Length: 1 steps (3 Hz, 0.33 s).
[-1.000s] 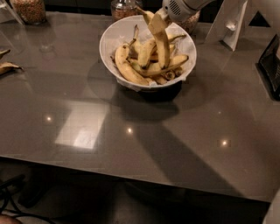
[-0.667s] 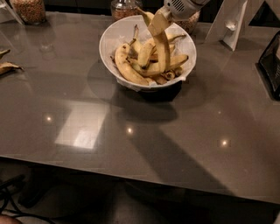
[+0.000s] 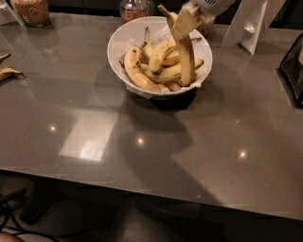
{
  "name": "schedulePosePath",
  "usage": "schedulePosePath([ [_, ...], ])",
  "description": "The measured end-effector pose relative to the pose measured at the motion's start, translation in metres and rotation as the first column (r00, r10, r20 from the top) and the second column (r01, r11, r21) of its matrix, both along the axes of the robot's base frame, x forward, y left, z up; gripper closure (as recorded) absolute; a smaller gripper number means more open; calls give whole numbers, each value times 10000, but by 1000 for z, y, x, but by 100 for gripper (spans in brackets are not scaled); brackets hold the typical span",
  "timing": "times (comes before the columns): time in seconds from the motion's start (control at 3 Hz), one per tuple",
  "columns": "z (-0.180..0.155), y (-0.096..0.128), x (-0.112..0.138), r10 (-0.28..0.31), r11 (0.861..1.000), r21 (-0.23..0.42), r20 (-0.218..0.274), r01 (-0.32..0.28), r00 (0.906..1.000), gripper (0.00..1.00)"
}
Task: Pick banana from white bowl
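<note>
- Found gripper [image 3: 191, 9] at desk's [image 3: 189, 156] far edge, over bowl [image 3: 123, 42], fingers clenched on banana's [image 3: 183, 47] top.
- Found banana hanging below, tip in bowl.
- Noted a clear shift since a second ago.

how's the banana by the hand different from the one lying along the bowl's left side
Pose: the banana stands nearly upright, its top at the hand above the white bowl's far rim; the left banana lies low along the wall. Position: the banana sticks up above the pile; the left banana sits in it. Both are yellow and curved.
</note>
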<state>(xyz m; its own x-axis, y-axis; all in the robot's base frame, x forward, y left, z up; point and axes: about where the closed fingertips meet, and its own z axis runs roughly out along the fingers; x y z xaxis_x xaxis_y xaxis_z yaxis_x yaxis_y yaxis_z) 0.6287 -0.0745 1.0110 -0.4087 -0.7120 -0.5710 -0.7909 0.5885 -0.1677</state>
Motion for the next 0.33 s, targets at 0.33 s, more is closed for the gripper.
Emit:
schedulePosePath([
  [0.33,5,-11,-25,74,9991,-413,-292,-86,9995,100],
])
